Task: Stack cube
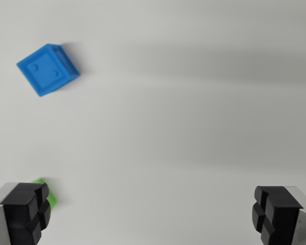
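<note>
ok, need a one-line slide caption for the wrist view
Open tool hangs over a white table, blue cube at upper left, green cube peeking behind one finger.

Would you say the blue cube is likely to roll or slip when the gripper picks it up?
The blue cube looks rigid, with flat faces, so it should sit still rather than roll. Its smooth, plastic-looking sides might slip slightly. It appears small, so probably light.

Blue cube (47, 69) upper left, green cube (50, 196) peeking behind wide-spread pincer (152, 214) on white table (194, 127).

Bare table (194, 117) lies open; only blue cube (47, 69) and green cube (50, 196) obstruct.
</note>
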